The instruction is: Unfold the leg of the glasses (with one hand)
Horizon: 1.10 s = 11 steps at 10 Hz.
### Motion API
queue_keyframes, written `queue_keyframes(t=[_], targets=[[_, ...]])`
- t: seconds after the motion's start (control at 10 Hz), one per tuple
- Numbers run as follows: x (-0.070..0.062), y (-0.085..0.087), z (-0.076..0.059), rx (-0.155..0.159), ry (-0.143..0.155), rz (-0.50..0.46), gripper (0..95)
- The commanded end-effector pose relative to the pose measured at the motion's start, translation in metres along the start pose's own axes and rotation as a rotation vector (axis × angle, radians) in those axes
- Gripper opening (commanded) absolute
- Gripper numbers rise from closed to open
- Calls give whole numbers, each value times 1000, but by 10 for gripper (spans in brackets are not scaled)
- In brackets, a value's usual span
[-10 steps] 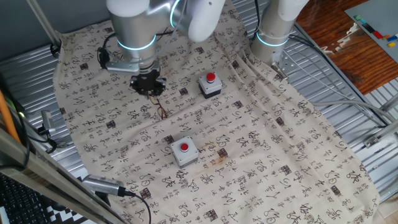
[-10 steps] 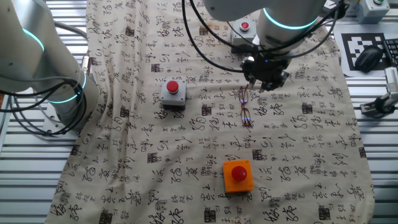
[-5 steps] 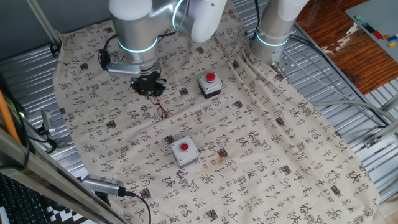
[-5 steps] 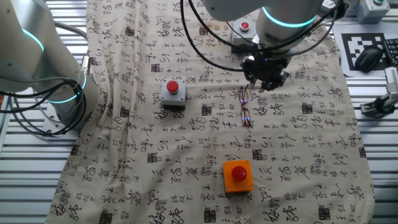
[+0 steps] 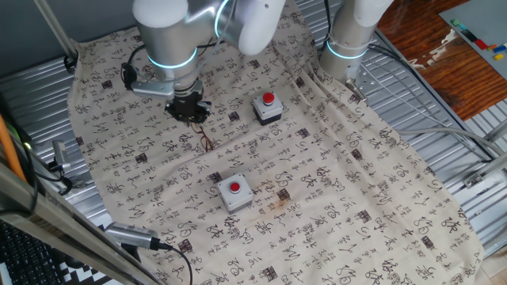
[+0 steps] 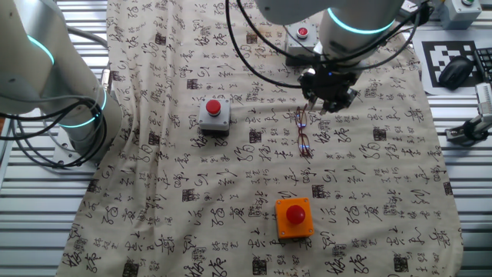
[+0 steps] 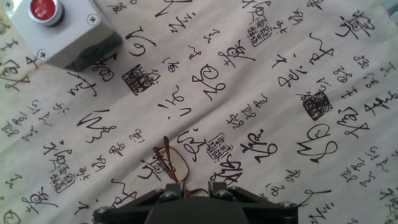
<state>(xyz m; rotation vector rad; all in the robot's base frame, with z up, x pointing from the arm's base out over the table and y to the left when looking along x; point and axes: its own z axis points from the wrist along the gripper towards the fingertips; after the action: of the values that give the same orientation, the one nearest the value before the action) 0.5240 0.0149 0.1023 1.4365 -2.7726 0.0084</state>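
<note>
The glasses [image 5: 207, 141] lie on the printed cloth as a thin reddish-brown wire frame; they also show in the other fixed view [image 6: 304, 131]. In the hand view one lens and folded wire of the glasses [image 7: 172, 163] reach down to the bottom edge. My gripper [image 7: 194, 190] hangs low over that near end, and a bit of wire shows in the gap between the two black fingers [image 7: 176, 191]. The jaws stand apart, open. From the fixed views the gripper [image 5: 190, 119] [image 6: 327, 108] is at the end of the glasses; its fingertips show in the other fixed view.
A grey box with a red button [image 5: 268, 108] stands right of the gripper, another [image 5: 234, 192] nearer the front. The other fixed view shows an orange button box [image 6: 294, 216] and a second arm's base [image 6: 69, 115]. A grey button box [image 7: 62, 28] fills the hand view's top left.
The arm's wrist has stayed over the same spot. The glasses lie where they were.
</note>
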Motion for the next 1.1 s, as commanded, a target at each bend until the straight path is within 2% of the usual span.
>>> queue_keyframes(t=[0.1,0.6,0.8,0.9,1.1], targets=[[1,3,2,-17,-8,1,190],[4,27,26,-26,-15,42,190],[3,27,28,-20,-24,36,190],[3,27,28,-7,-38,11,190],[3,27,28,-20,-46,-11,190]])
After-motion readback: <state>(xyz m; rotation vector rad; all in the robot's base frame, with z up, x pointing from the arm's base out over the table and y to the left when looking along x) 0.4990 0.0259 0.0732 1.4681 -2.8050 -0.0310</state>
